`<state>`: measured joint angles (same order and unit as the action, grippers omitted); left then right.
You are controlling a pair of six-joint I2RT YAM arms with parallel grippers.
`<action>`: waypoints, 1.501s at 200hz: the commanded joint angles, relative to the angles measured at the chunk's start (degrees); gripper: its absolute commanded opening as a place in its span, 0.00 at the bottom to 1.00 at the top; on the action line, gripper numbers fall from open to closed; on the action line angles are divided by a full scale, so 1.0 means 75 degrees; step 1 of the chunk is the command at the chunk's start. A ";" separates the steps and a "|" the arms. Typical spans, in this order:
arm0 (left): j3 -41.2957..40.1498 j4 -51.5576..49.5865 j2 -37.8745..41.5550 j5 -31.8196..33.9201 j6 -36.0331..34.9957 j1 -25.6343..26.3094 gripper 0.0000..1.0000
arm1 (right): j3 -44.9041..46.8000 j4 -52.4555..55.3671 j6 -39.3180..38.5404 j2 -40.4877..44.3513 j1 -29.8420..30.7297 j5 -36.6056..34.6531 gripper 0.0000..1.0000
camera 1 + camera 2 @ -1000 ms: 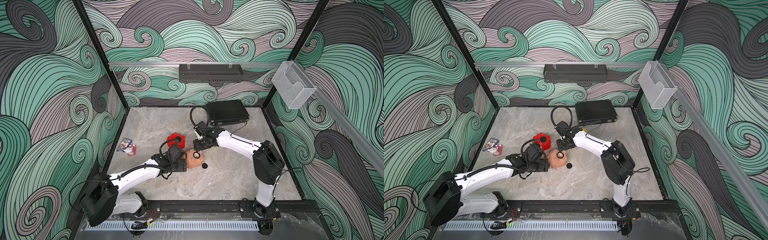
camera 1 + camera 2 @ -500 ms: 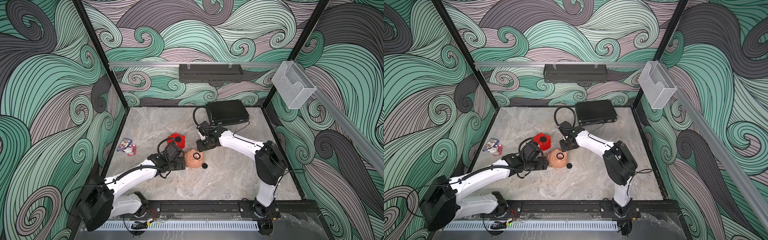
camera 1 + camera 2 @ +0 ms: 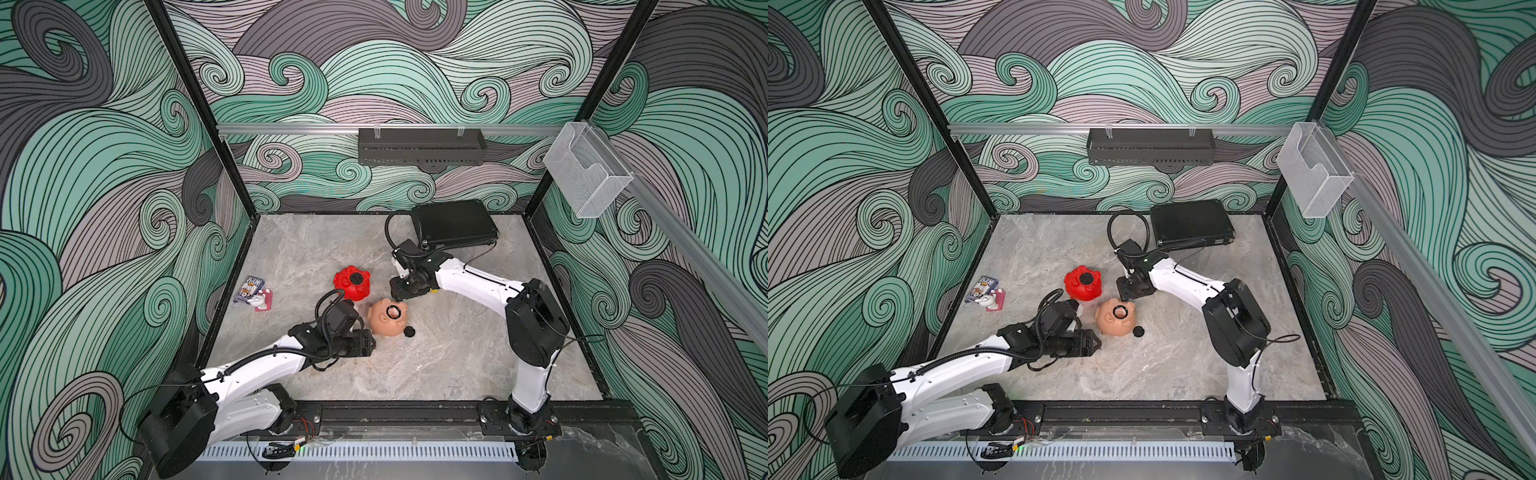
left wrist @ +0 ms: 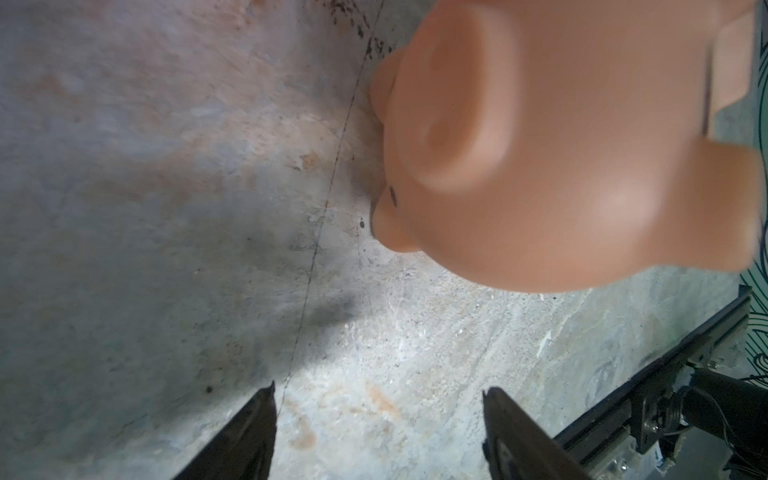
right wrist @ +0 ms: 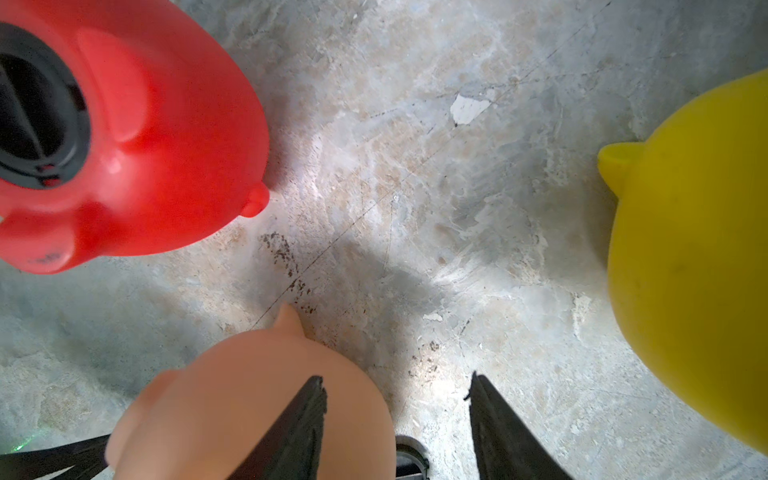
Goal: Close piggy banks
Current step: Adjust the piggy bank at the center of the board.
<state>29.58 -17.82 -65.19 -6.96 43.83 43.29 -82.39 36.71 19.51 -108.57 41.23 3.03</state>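
Peach pig [image 3: 387, 319] lies belly-up, hole exposed for plugging; loose plug [image 3: 409, 331] beside it. Left gripper [image 4: 378, 419] and right gripper [image 5: 397, 399]: jaws apart, apparently empty.

Both top views look steeply down from high at the front onto the whole marbled grey tabletop [image 3: 436, 365]. Each wrist view sits very close to that surface; both share the glossy peach-pink plastic pig [image 4: 582, 158], also seen from above [image 3: 1117, 320].
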 commanded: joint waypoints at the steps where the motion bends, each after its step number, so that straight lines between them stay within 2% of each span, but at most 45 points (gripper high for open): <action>1: 0.0460 0.0190 -0.0357 -0.0024 -0.0038 0.0041 0.77 | -0.0137 0.0058 -0.0068 -0.0034 -0.0002 0.0046 0.58; 105: 0.1358 -0.0279 -0.1477 0.0557 -0.0125 0.0006 0.76 | 0.0354 0.0053 -0.0081 0.0293 -0.0002 0.0108 0.57; 224: 0.1438 -0.0530 -0.1377 0.0764 -0.0275 -0.0246 0.76 | 0.0819 0.0053 -0.0058 0.0741 0.0007 0.0097 0.57; 300: 0.1229 -0.0752 -0.0919 0.0494 -0.0162 -0.0271 0.76 | 0.0303 0.0146 -0.0083 0.0477 -0.0011 -0.0129 0.57</action>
<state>38.28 -21.52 -73.97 -2.81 42.46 41.74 -77.17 36.38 19.27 -104.49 41.08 2.94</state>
